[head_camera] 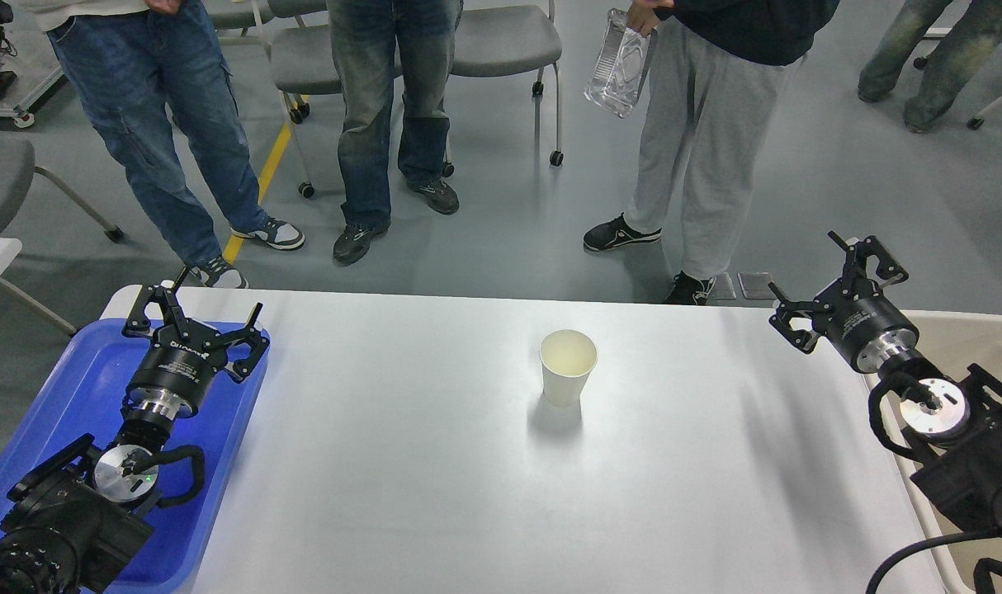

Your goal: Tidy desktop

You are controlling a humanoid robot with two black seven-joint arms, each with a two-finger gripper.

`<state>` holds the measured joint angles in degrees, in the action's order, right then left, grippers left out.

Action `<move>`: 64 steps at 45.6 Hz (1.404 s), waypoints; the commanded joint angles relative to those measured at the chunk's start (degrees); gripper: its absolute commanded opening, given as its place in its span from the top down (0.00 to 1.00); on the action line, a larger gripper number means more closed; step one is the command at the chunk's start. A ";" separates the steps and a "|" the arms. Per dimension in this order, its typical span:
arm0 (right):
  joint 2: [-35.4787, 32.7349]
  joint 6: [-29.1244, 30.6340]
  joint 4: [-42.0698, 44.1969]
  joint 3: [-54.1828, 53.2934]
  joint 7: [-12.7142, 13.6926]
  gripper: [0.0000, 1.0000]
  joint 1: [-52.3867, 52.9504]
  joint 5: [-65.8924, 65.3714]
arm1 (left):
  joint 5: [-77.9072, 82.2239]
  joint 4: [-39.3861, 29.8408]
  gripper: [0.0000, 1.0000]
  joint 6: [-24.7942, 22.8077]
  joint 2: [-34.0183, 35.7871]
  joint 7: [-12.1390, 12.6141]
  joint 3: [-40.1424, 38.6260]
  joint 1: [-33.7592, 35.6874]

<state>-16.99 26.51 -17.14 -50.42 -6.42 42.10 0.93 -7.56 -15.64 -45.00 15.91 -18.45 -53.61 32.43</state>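
The desktop (435, 495) is a wide white matte tabletop filling the lower half of the head view. One white paper cup (567, 365) stands upright near its middle, its pale inside showing. My left gripper (194, 309) hovers over the blue tray at the left edge, fingers spread open and empty. Over the table's right edge my right gripper (835, 285) is also open, nothing between its fingers. Both are far from the cup.
A blue plastic tray (72, 388) lies at the left end of the desktop. A beige bin (980, 338) sits beside the right end. Three people stand beyond the far edge; one holds a clear plastic container (619, 64). Wheeled chairs stand behind them.
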 commanded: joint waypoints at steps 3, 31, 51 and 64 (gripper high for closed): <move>0.47 0.03 -0.08 -0.03 0.00 0.00 -0.53 0.04 | 0.00 0.00 0.00 0.00 0.00 0.08 0.09 0.00; 0.73 0.47 -0.61 0.58 0.00 0.00 -1.14 0.04 | 0.00 0.00 0.00 0.00 0.00 -0.01 0.09 0.00; 0.21 0.29 -0.96 0.76 0.18 0.00 -1.32 -0.14 | 0.00 0.00 0.00 0.00 0.00 -0.01 0.09 0.00; -0.32 0.20 -1.23 0.94 0.18 0.00 -0.26 -0.49 | 0.00 0.00 0.00 0.00 0.00 -0.01 0.09 0.00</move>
<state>-16.92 26.77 -18.15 -49.59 -6.25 41.25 0.69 -7.56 -15.64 -45.00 15.93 -18.46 -53.55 32.43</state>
